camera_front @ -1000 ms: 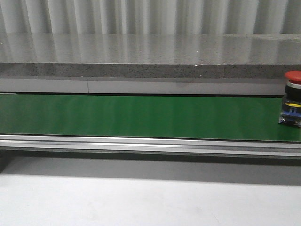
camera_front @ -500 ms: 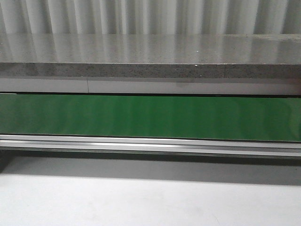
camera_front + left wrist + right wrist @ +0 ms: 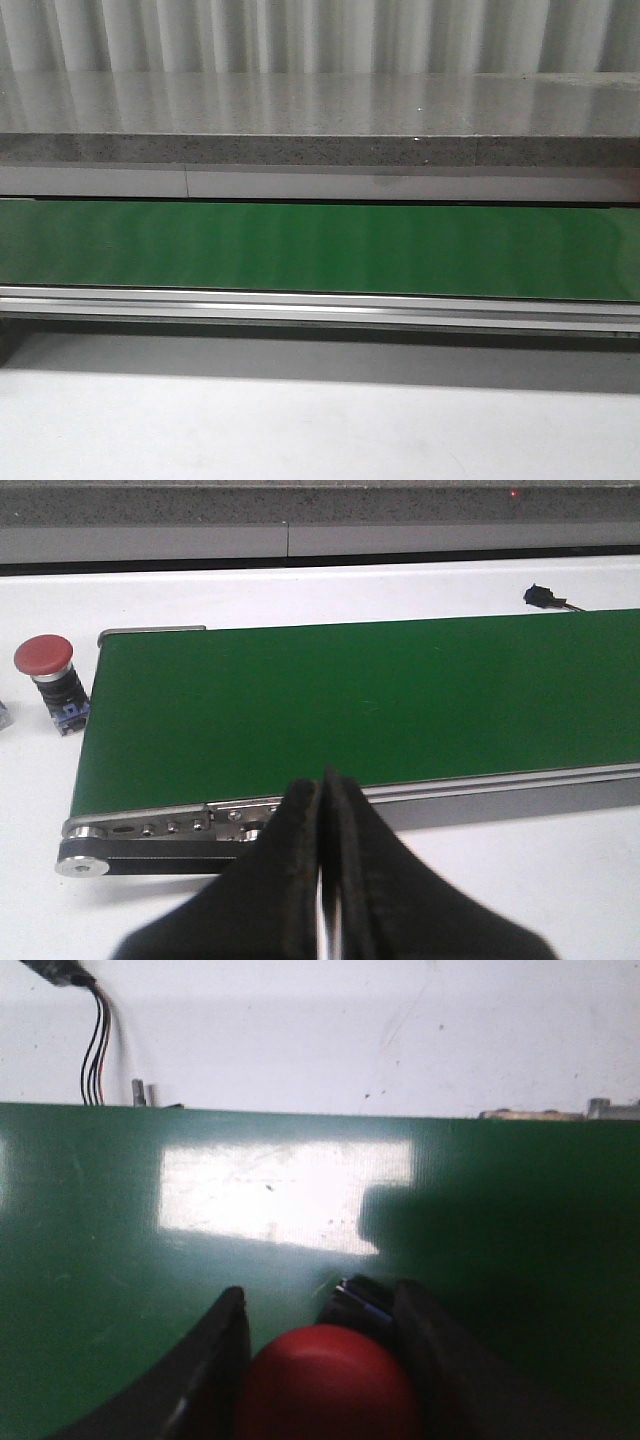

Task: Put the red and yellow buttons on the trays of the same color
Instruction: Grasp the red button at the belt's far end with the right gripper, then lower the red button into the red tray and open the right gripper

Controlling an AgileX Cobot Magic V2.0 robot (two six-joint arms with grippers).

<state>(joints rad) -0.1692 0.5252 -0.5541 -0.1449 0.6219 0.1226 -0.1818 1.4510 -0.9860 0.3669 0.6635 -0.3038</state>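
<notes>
The front view shows only the green conveyor belt [image 3: 320, 248] running across the frame, with a metal rail [image 3: 320, 305] along its near edge and a grey stone ledge [image 3: 320, 120] behind it; no button or arm appears there. In the right wrist view, the right gripper [image 3: 320, 1360] hangs low over the belt with a red button [image 3: 328, 1385] between its fingers [image 3: 215, 1360]; the fingers sit just beside the red cap on either side, though whether they press on it cannot be told. In the left wrist view, the left gripper [image 3: 325, 880] has its fingers [image 3: 285, 880] pressed together, holding nothing, near the belt's end roller. A second red button [image 3: 48, 675] stands upright on the white desk [image 3: 300, 585] just beside that end.
</notes>
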